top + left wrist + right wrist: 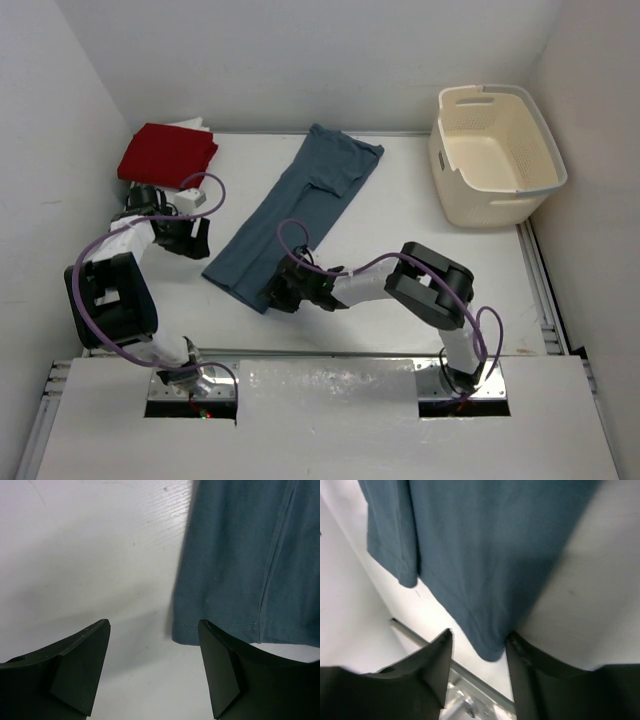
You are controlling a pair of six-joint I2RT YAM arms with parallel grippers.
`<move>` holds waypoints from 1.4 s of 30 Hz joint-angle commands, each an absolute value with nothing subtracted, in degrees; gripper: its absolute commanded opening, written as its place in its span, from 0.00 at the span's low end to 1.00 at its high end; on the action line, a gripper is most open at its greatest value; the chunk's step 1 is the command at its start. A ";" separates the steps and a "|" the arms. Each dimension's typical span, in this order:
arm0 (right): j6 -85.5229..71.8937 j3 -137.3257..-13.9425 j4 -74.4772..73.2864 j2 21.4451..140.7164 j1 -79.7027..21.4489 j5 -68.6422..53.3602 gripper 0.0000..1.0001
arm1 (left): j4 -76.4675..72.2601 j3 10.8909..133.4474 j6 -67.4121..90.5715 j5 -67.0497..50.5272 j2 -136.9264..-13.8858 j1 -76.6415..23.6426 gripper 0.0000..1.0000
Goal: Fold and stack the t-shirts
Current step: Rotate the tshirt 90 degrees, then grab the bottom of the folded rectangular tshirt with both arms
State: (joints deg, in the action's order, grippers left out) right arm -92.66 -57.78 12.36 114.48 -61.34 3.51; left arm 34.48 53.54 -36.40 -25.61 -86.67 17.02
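The slate blue-grey t-shirt [300, 210], folded into a long strip, lies slanting across the middle of the table. Its near corner [492, 650] sits between the fingers of my right gripper [480, 635] [272, 295]; the jaws stand apart, with a gap left at one finger. My left gripper [154, 625] [198, 240] is open over bare table just left of the strip's hem corner [220, 625], touching nothing. The red t-shirt [165, 152] lies folded at the back left, on top of the white t-shirt [192, 123], of which only an edge shows.
A cream plastic laundry basket [490, 205] stands at the back right. White walls close in the table at the left, back and right. A metal rail [470, 680] runs along the near table edge below the right gripper.
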 commanded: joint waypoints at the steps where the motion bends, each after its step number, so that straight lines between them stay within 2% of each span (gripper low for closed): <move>1: -96.15 -56.25 8.61 120.31 -61.61 3.61 0.43 | 33.05 55.81 -37.44 -27.86 -86.31 16.70 0.70; 2: -96.24 -55.81 8.96 120.50 -61.61 3.60 0.31 | 33.05 55.90 -37.35 -27.95 -86.40 16.79 0.70; 4: -96.15 -55.20 8.97 120.41 -60.74 3.69 0.14 | 33.05 56.34 -37.35 -28.12 -86.83 16.70 0.70; 5: -96.07 -54.50 9.05 119.98 -60.30 3.60 0.01 | 33.22 56.51 -37.53 -28.21 -86.92 16.70 0.70; 11: -86.50 -41.68 7.38 108.92 -54.58 3.78 0.00 | 34.37 58.10 -39.99 -32.25 -87.71 16.61 0.69; 15: -79.82 -30.70 6.77 99.60 -50.90 -2.26 0.00 | 34.28 59.41 -41.74 -33.41 -88.77 12.76 0.67; 19: -70.87 -20.93 2.47 89.84 -48.26 -6.23 0.00 | 33.75 59.59 -45.60 -31.90 -88.25 3.01 0.67; 22: -64.00 -16.18 -2.71 83.86 -46.50 -10.01 0.00 | 35.94 58.80 -53.94 -34.01 -85.44 -3.77 0.67; 25: -60.39 -11.71 -6.15 78.94 -45.88 -13.61 0.00 | 41.64 57.83 -69.37 -33.84 -83.50 -10.43 0.67; 29: -57.48 -10.11 -8.87 73.58 -45.79 -16.96 0.00 | 47.72 56.52 -79.18 -28.67 -83.58 -19.93 0.66; 30: -56.26 -10.37 -11.05 71.56 -45.70 -17.05 0.02 | 48.33 55.12 -81.10 -27.09 -83.24 -22.30 0.65; 31: -55.38 -11.50 -12.12 70.59 -45.62 -16.96 0.13 | 48.86 54.06 -86.43 -26.98 -82.62 -25.72 0.65; 32: -54.50 -12.04 -14.13 69.71 -45.44 -16.88 0.34 | 49.30 51.18 -90.49 -27.33 -80.44 -26.71 0.65; 33: -53.27 -12.82 -15.11 68.13 -45.44 -16.70 0.42 | 49.92 49.59 -94.96 -28.29 -79.11 -27.41 0.65; 35: -53.17 -14.50 -16.52 66.63 -45.44 -15.48 0.51 | 51.32 45.47 -108.41 -29.35 -74.56 -27.95 0.67; 37: -54.40 -15.03 -17.14 65.05 -45.44 -14.51 0.53 | 51.68 43.95 -114.31 -30.14 -71.12 -29.87 0.67; 39: -55.45 -15.03 -15.82 64.69 -45.44 -13.63 0.58 | 51.77 42.28 -115.83 -30.76 -69.44 -33.81 0.64; 42: -56.07 -15.21 -14.94 65.12 -45.44 -12.48 0.59 | 48.96 38.77 -112.51 -30.77 -66.98 -39.88 0.55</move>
State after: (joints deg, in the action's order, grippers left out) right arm -57.67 -15.59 -9.39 64.27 -45.54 -18.63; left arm 49.82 40.84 -106.37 -28.25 -69.04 -35.11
